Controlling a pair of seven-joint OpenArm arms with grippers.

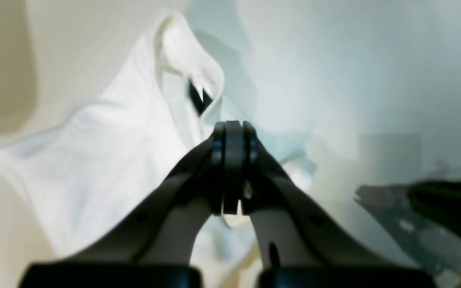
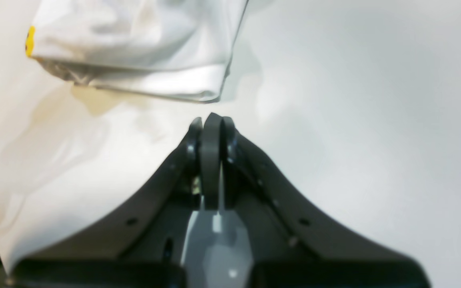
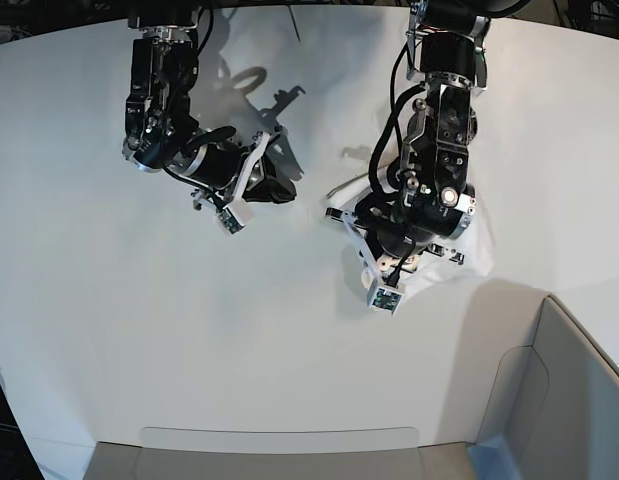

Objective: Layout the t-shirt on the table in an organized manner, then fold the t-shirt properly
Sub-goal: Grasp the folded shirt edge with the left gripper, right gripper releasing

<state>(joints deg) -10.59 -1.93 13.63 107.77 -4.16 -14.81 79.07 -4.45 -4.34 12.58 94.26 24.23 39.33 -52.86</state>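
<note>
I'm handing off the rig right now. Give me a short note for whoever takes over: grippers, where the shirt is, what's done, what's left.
Left gripper: shut, raised over the t-shirt; no cloth visibly pinched between the jaws.
Right gripper: shut, empty, over bare table, just short of the shirt's hem.
T-shirt: bunched in a heap under the left arm, on the right side of the base view; mostly hidden there by the arm.
Done: nothing visible; the shirt is not spread out.
Left: lay it flat and squared on the table, then fold it.
</note>
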